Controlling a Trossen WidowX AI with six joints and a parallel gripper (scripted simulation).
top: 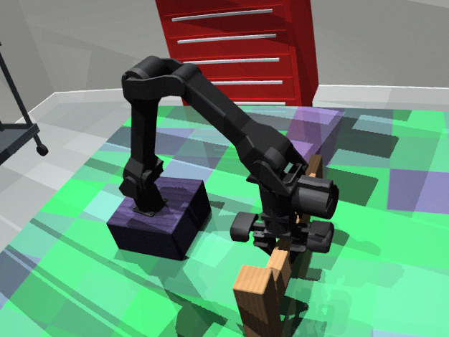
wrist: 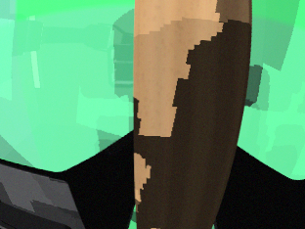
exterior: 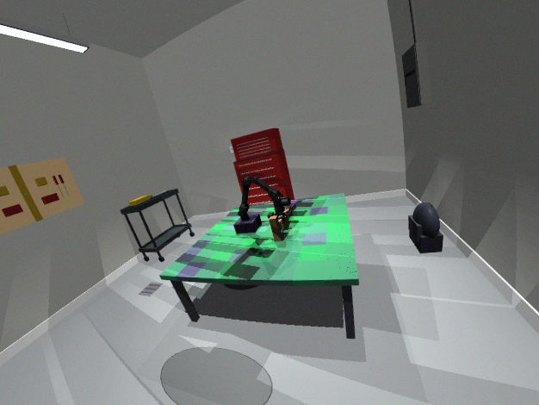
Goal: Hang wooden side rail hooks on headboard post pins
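The headboard post (top: 252, 280) (exterior: 275, 228) stands upright on the table (top: 366, 235) (exterior: 304, 264), at the near end of the wooden side rail (top: 278, 259) (wrist: 166, 64). The rail runs away from the post toward the back of the table, and its near end is right at the post's side. My gripper (top: 283, 245) (wrist: 175, 134) is shut on the rail, straddling it between its two fingers a short way behind the post. The steel hooks, the slot and the pins are hidden, so I cannot tell whether the hooks are seated. The gripper and arm hide part of the rail, and contact of its far end with the table is unclear.
The arm's dark purple base block (top: 143, 237) (exterior: 247, 224) stands left of the rail. A red tool cabinet (top: 235, 46) (exterior: 261, 170) stands behind the table. A wheeled cart (exterior: 163, 237) stands on the floor at the left.
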